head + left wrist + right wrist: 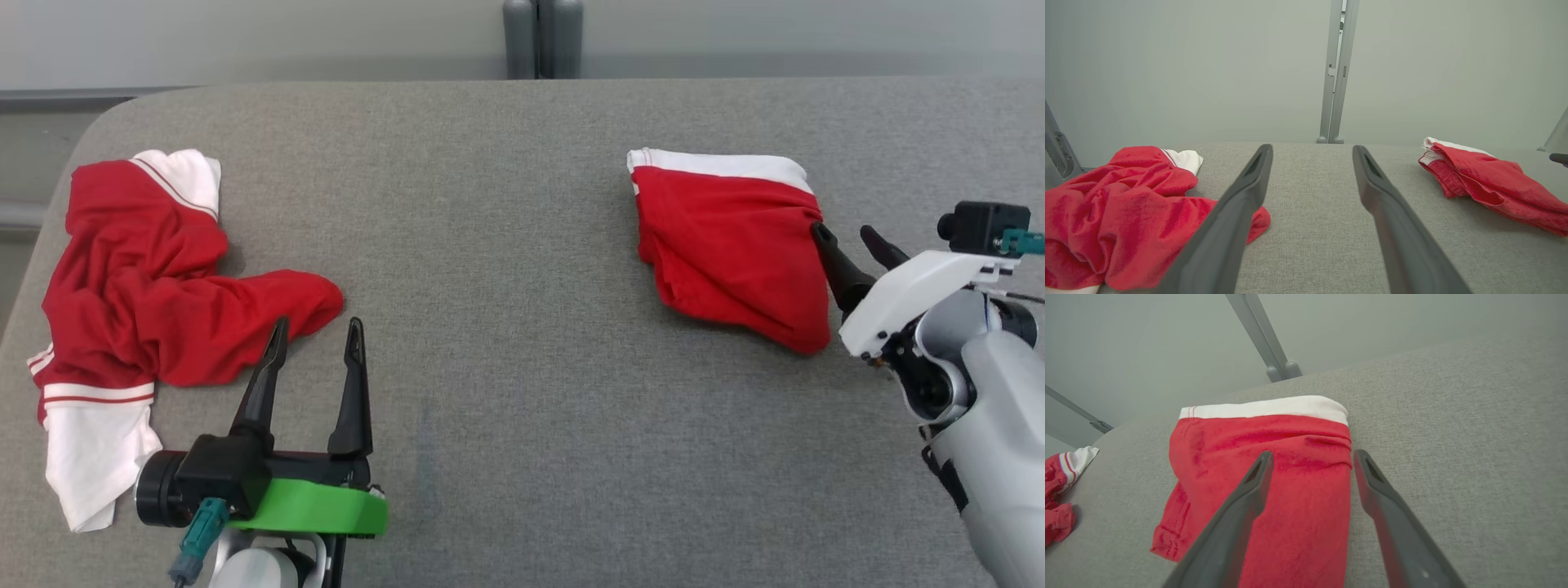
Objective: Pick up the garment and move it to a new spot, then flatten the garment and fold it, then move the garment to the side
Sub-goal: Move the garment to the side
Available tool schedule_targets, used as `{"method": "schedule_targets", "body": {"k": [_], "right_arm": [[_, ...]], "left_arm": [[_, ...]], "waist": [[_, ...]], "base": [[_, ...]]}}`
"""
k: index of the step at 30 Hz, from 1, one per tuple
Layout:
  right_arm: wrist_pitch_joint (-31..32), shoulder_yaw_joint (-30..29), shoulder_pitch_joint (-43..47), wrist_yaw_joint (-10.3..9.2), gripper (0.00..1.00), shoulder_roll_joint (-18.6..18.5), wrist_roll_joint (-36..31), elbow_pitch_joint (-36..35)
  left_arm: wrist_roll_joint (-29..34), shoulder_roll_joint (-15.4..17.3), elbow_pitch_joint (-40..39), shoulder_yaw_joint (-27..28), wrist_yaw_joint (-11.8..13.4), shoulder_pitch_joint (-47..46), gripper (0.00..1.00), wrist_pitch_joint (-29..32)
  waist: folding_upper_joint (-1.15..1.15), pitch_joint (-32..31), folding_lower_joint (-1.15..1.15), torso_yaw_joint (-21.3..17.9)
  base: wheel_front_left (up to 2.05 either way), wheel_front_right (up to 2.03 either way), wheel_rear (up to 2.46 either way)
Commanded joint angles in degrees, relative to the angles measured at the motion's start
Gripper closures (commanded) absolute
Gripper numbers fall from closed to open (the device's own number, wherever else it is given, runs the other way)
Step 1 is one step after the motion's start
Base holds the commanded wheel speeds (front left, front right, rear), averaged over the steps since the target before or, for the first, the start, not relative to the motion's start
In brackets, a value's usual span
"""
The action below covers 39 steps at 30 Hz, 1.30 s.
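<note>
Head view: grey tabletop (506,327), two red-and-white pieces well apart. Crumpled garment (139,302) sits at the far-left side, long axis roughly near-to-far along the left edge, white band at the near end, one red lobe sticking out to the right. Left claw (318,327) is spread wide, holding nothing, fingers pointing away from the robot; its left finger tip overlaps the end of that lobe, while the gap itself is over bare cloth just right of it. Folded garment (727,245) lies on the right, white band at the far edge, folded corner pointing near-right. Right claw (844,232) is spread and empty, tips at the folded piece's right edge; contact can't be confirmed. Left wrist view: left claw (1312,149) is wide apart with nothing between the fingers; the crumpled garment (1126,212) is to the left, its lobe passing behind the left finger, and the folded garment (1494,183) is off to the right. Right wrist view: right claw (1312,455) is wide open above the folded garment (1257,433), straddling its right edge. My read: the folded piece is still being handled and the right claw takes hold of it next; the right arm is clearly nearer, so the claw should move onto its right edge before closing
</note>
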Motion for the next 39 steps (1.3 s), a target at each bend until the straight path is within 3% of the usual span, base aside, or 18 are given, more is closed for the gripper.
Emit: {"method": "schedule_targets", "body": {"k": [1,9,15,16,18,19,26,39], "right_arm": [[2.5,0.3,-2.0,0.02,0.0,-1.9,1.0,1.7],[13.6,0.6,-9.7,0.03,0.0,-3.6,4.7,12.4],[15.0,2.5,-10.2,0.03,0.0,-2.7,7.9,14.5],[14.6,2.7,-10.0,0.03,0.06,-2.7,8.1,14.8],[12.7,2.9,-10.0,0.03,0.72,-2.9,8.2,15.4],[11.2,2.9,-10.3,0.03,1.0,-3.0,8.1,15.6],[4.0,5.0,-11.2,0.03,1.0,-2.2,8.6,16.2],[-3.8,11.9,-10.2,0.03,1.0,-3.0,11.5,14.4]], "left_arm": [[-0.5,0.1,0.2,-0.2,0.2,-1.2,0.0,0.0],[-0.9,0.1,0.4,-1.6,0.8,-3.2,0.0,0.0],[-1.0,0.1,0.9,-2.3,1.1,-4.0,0.0,0.0],[-1.0,0.1,1.0,-2.4,1.1,-4.0,0.0,0.0],[-0.7,0.1,1.2,-2.6,1.0,-3.9,0.0,0.0],[-0.5,0.1,1.3,-2.6,0.8,-3.9,0.0,0.0],[0.7,0.1,2.1,-3.5,-0.6,-3.8,0.0,0.0],[2.6,0.2,3.9,-6.3,-2.9,-6.4,0.0,0.0]], "waist": [[0.0,3.2,0.0,2.9],[0.0,6.3,0.0,5.8],[0.0,6.5,0.0,6.4],[0.0,6.3,0.0,6.3],[0.0,5.9,0.0,6.0],[0.0,5.6,0.0,5.7],[0.0,2.6,0.0,1.1],[0.0,1.8,0.0,-15.1]], "base": [[0.0,0.0,0.0],[0.0,0.0,0.0],[0.0,0.0,0.0],[0.0,0.0,0.0],[0.0,0.0,0.0],[0.0,0.0,0.0],[0.0,0.0,0.0],[0.0,0.0,0.0]]}}
